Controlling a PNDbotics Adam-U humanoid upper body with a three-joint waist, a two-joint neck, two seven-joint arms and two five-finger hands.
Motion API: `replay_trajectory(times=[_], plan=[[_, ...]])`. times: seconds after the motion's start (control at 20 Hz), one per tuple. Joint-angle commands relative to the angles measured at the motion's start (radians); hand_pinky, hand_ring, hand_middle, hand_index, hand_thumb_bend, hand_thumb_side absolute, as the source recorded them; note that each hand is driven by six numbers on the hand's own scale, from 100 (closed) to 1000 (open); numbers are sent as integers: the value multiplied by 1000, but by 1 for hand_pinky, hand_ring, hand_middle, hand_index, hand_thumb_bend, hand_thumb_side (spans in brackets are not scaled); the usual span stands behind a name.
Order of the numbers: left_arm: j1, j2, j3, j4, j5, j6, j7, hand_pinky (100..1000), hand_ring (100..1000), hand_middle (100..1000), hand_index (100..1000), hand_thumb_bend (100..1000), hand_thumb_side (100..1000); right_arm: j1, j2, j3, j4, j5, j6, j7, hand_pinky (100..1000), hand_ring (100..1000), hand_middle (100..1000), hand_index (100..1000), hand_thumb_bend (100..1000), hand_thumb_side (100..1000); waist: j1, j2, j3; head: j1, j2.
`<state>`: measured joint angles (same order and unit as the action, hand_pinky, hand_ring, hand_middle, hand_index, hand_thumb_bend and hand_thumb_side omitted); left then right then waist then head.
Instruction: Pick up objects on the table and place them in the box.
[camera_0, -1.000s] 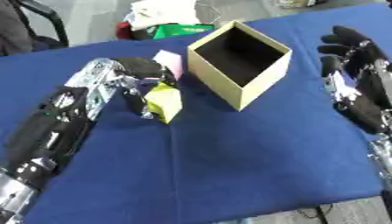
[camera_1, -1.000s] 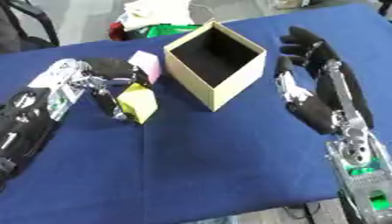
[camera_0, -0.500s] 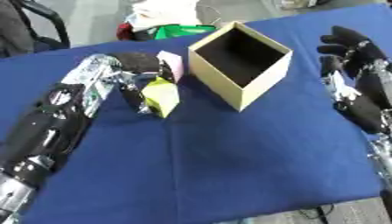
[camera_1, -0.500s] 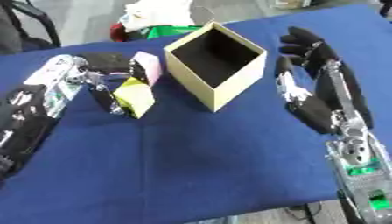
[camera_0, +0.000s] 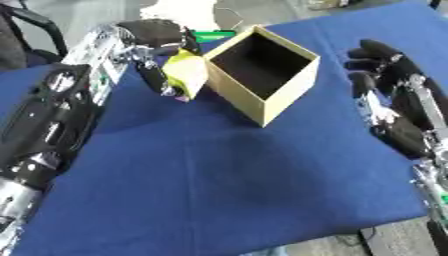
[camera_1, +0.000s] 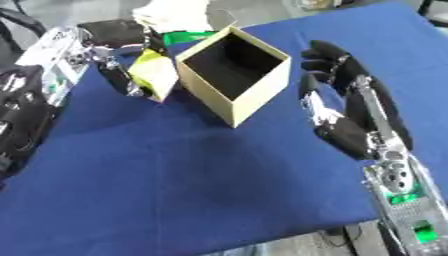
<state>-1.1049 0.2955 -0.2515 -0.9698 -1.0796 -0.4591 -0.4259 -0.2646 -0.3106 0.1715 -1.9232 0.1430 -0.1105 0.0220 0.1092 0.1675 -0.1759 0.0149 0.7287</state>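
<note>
An open tan cardboard box (camera_0: 262, 80) with a dark inside stands on the blue cloth at the upper middle. Just left of it my left hand (camera_0: 156, 37) is shut on a yellow-green box-shaped object (camera_0: 185, 74), holding it up against the box's left wall. A bit of pink shows under that object near the cloth. My right hand (camera_1: 350, 112) is open to the right of the box, fingers pointing left, holding nothing.
The blue tablecloth (camera_0: 227, 185) spreads wide toward the front. Behind the box lie a white crumpled thing (camera_1: 175, 12) and a green item (camera_1: 194, 36) at the table's far edge.
My left hand has lifted the yellow-green object and carried it right and farther back, up to the box's left side. The right hand has barely moved.
</note>
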Motion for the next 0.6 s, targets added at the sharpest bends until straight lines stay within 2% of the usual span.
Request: replay_trajectory(times=[0.05, 0.3, 0.6], plan=[[-42, -11, 25, 5, -30, 9, 27, 793, 712, 540, 728, 432, 128, -17, 4, 21, -3, -12, -4, 29, 787, 809, 795, 917, 100, 528, -2, -17, -9, 15, -7], [-67, -49, 35, 28, -80, 7, 64, 796, 720, 547, 733, 436, 128, -28, 6, 54, -1, -25, -10, 69, 787, 809, 794, 917, 100, 530, 10, -17, -51, 42, -13], [-83, -73, 42, 26, -111, 10, 121, 798, 726, 557, 741, 439, 132, -34, 12, 69, 5, -31, -12, 90, 787, 809, 793, 916, 100, 534, 23, -12, -87, 55, -17]])
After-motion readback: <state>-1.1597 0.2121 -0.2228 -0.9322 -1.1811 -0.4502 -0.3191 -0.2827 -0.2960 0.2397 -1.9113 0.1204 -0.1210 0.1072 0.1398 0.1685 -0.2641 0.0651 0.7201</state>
